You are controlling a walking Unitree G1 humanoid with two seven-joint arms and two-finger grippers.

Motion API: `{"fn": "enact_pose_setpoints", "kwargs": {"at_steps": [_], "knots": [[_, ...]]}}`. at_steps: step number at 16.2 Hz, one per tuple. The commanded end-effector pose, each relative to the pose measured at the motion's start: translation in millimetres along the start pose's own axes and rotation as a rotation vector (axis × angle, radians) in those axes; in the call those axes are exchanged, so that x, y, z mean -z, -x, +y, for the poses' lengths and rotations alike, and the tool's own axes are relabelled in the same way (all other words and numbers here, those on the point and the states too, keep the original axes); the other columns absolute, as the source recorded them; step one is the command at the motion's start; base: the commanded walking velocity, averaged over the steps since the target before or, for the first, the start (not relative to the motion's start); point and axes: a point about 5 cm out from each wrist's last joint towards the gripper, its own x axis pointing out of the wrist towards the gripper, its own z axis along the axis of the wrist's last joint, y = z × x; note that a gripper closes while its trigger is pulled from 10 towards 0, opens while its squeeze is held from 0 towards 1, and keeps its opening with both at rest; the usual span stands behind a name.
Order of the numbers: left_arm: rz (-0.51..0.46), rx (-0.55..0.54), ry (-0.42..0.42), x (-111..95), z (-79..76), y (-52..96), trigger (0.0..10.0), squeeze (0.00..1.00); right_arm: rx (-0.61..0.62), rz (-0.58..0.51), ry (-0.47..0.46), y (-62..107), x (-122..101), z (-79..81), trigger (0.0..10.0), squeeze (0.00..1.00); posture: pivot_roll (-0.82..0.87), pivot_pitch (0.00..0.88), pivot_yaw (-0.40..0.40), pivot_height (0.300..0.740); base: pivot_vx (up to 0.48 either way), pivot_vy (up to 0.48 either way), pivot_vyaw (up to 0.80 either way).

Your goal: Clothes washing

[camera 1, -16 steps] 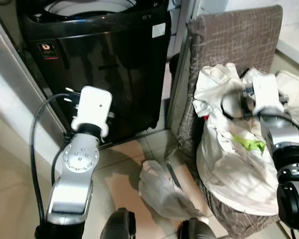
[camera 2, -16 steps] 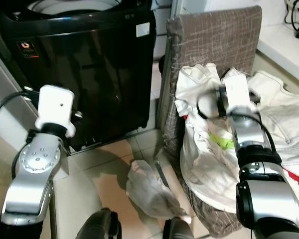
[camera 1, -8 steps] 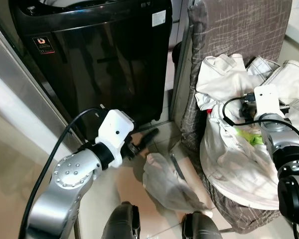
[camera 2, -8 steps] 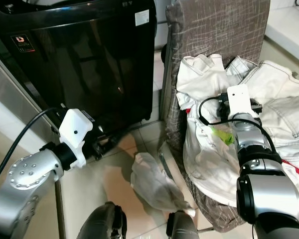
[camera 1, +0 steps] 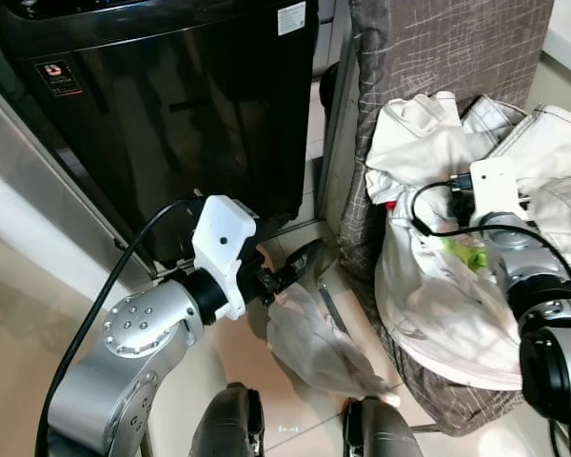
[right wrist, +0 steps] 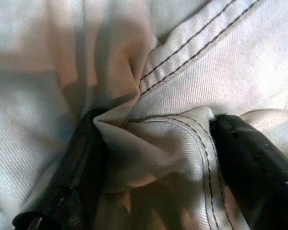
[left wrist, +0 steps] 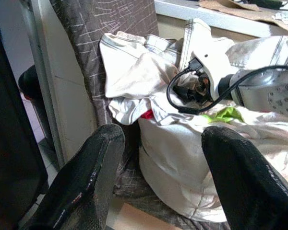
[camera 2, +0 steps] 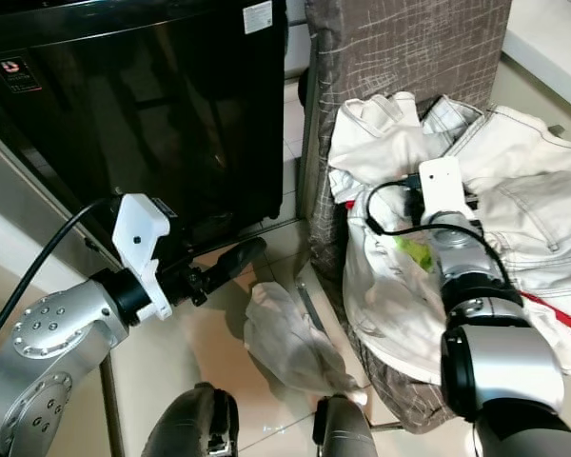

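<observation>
Right wrist view: right gripper [right wrist: 153,158] fingers spread open over white garment [right wrist: 182,72]; left gripper [left wrist: 158,177] spread, holding nothing.

Light: bright and even from above in my head views.
Glare: the black washing machine [camera 1: 171,105] front reflects soft shapes.
Shadows: dark under my left arm on the floor tiles [camera 1: 19,305].
Focus: my right wrist view is soft on the white cloth [right wrist: 149,110].
</observation>
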Motion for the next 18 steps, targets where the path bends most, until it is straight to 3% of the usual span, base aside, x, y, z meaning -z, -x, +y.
{"fn": "enact_pose_setpoints", "kwargs": {"at_steps": [1, 6, 9, 14, 18], "knots": [[-0.003, 0.005, 0.017, -0.8, -4.1, 1.5, 10.0, 0.0, -0.095, 0.111, -0.071, 6.7, 31.9, 25.4, 0.0, 0.0, 0.18, 0.261, 0.039, 0.699, 0.0, 0.0, 0.0], [0.009, -0.003, 0.035, 5.4, -10.9, -2.8, 10.0, 0.0, -0.129, 0.129, -0.205, 10.3, 36.3, 47.2, 0.0, 0.0, 0.17, 0.248, 0.035, 0.699, 0.0, 0.0, 0.0], [-0.003, -0.045, 0.015, 4.2, 0.4, -8.3, 10.0, 0.0, -0.157, 0.106, -0.244, 10.3, 28.5, 57.8, 0.0, 0.0, 0.18, 0.2, 0.032, 0.699, 0.0, 0.0, 0.0], [-0.06, -0.109, 0.009, 1.9, 14.8, -25.8, 10.0, 0.0, -0.23, -0.066, -0.323, 7.2, -18.9, 71.8, 0.0, 0.0, 0.13, 0.101, 0.003, 0.699, 0.0, 0.0, 0.0], [-0.119, -0.174, 0.0, 1.9, 27.9, -45.8, 10.0, 0.0, -0.275, -0.288, -0.334, 7.5, -85.0, 65.8, 0.0, 0.0, 0.08, 0.002, -0.037, 0.699, 0.0, 0.0, 0.0]]}}
